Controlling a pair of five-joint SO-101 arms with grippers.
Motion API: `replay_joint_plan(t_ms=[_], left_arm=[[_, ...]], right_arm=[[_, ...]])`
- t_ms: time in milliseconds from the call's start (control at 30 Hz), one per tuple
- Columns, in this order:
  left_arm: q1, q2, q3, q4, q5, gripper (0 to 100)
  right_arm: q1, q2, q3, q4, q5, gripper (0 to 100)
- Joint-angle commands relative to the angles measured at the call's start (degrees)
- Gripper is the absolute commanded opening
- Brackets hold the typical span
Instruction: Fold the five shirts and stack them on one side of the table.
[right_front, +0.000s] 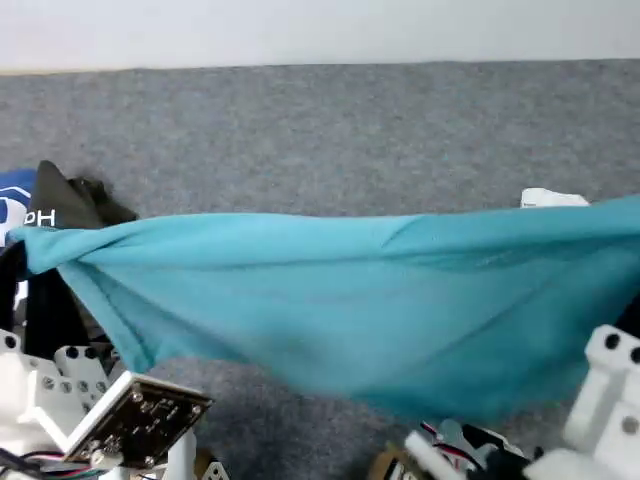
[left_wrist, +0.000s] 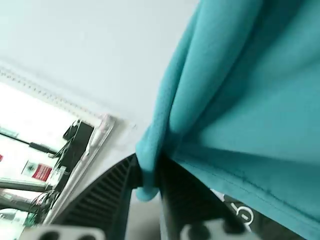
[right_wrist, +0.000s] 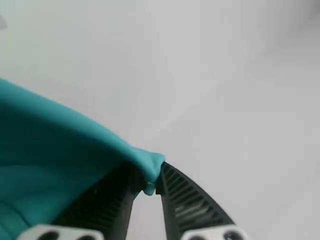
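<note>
I hold the teal shirt (right_front: 380, 300) stretched in the air above the grey table (right_front: 300, 130). The left gripper (left_wrist: 147, 174) and right gripper (right_wrist: 150, 181) each pinch one corner. Step in hand: spreading. Next move, as I judge it: lower the shirt flat under even tension.

Teal shirt (right_front: 380, 300) stretched in air above grey table, sagging mid-span.
</note>
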Motion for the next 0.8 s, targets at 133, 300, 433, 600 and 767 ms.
replay_joint_plan(t_ms=[133,300,433,600,767], left_arm=[[-1.1,-0.4,12.2,1.1,-0.6,0],[-1.0,0.0,28.1,0.0,-4.1,0],[-1.0,0.0,44.3,-8.7,-6.1,0],[0.5,1.2,63.3,-33.1,-6.1,0],[4.7,10.6,69.9,-51.3,-5.6,0]], right_arm=[[-2.4,4.0,14.2,0.8,0.6,1.1],[-10.7,6.9,28.0,1.8,0.6,1.1],[-15.2,10.3,41.1,-0.5,0.4,1.1],[-16.6,16.2,53.3,-11.0,-3.7,1.1],[-18.3,23.3,58.9,-20.5,-5.4,1.1]])
